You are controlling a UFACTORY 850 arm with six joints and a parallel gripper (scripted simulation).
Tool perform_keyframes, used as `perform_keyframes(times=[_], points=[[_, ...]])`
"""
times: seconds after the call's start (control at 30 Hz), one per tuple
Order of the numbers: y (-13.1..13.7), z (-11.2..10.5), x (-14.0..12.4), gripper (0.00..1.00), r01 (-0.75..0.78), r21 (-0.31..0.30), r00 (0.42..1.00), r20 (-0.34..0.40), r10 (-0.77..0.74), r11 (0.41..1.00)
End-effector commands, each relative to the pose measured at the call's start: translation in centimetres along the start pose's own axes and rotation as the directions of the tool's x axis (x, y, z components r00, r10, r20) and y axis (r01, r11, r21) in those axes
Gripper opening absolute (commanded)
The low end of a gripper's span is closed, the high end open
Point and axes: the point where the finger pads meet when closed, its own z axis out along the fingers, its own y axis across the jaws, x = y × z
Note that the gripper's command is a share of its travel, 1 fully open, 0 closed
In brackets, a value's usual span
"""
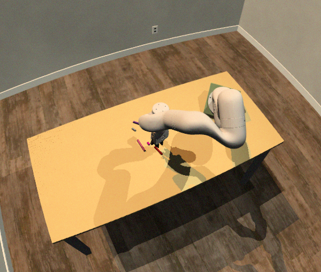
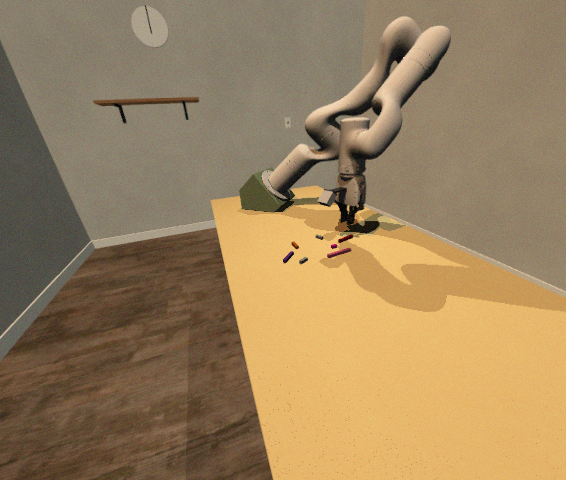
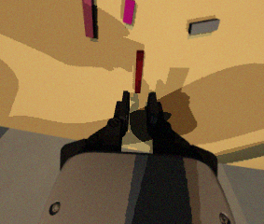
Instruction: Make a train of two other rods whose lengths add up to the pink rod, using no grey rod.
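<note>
Claw is pinched most of the way in, with just a thin slot left between the tips and nothing in it as far as I can see. It sits low over the tabletop, and the red rod lies straight ahead of it, near end right at the tips, running away from the claw. The short magenta rod is farther ahead and a touch left, the pink rod farther left again, and a grey rod ahead to the right.

My guess is red plus magenta is the pair, and this looks like a setup for nudging the red one along.

What could go wrong:
- A push on the end that's even slightly off the rod's centre line would make it swing instead of slide, so it ends up crooked against the magenta one.
- Push too far and the magenta rod gets shoved or spun.
- The pink rod is fairly close to that spot, so the finished line could end up too near it.
- Tips dragging on the tabletop could make the rod skip.
</note>
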Motion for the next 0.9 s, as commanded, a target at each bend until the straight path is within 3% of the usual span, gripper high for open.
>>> perform_keyframes(times=[0.0, 0.87], points=[[-0.05, -0.03, 0.02, 0.24, 0.001, 0.001, 1.000, -0.001, -0.001, 1.000], [-0.06, 0.74, 0.02, 0.24, 0.001, 0.001, 1.000, -0.001, -0.001, 1.000]])
